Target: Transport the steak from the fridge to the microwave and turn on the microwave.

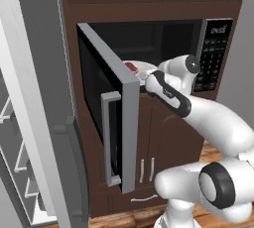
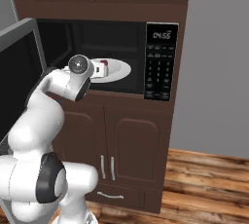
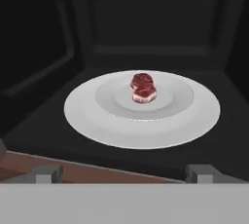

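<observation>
The steak (image 3: 143,87), small and red with a paler edge, lies in the middle of a white plate (image 3: 87,121) inside the open microwave (image 2: 97,38). My gripper (image 3: 126,173) is open and holds nothing. It hovers at the front edge of the microwave's mouth, a short way back from the plate and apart from the steak. From the sides, the steak (image 1: 131,66) shows just past my hand, on the plate (image 2: 121,69). The microwave door (image 1: 106,93) is swung wide open to the left. The fridge (image 1: 34,98) stands at the left with its door open.
The microwave keypad (image 2: 160,62) sits to the right of the opening. Dark wood cabinet doors (image 2: 126,145) are below, and more cabinets above. The fridge door's dark handle (image 1: 74,172) is close to the microwave door's handle (image 1: 106,138). A wood floor (image 2: 209,179) lies to the right.
</observation>
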Controlling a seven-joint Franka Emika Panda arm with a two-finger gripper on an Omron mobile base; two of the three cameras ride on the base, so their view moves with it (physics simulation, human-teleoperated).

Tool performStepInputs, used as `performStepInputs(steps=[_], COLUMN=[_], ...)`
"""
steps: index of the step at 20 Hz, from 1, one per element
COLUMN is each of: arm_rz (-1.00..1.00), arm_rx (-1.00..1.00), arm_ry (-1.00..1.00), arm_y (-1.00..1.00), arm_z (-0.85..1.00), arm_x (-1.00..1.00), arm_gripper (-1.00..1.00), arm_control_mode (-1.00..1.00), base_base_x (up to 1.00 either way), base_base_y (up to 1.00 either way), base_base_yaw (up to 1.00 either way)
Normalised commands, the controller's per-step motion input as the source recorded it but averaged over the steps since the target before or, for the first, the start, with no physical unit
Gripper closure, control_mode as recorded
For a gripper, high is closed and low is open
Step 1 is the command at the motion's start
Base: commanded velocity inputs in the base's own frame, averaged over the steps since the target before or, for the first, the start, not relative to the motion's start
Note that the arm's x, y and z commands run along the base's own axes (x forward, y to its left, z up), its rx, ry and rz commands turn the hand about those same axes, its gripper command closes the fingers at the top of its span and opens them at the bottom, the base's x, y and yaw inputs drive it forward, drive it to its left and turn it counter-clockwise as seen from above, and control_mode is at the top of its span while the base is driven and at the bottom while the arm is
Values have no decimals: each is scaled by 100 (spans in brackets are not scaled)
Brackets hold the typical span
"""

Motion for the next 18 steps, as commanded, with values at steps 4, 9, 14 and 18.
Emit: performStepInputs(steps=[4,9,14,18], arm_rz=[-2,0,0,1], arm_rx=[7,0,0,0], arm_ry=[7,8,4,0], arm_y=[0,0,-3,-4], arm_z=[23,13,7,4], arm_x=[-64,-59,-62,-64], arm_gripper=[-100,-100,-100,-100], arm_control_mode=[-100,-100,-100,-100], base_base_x=[0,0,0,0], base_base_y=[0,0,0,0], base_base_yaw=[0,0,0,0])
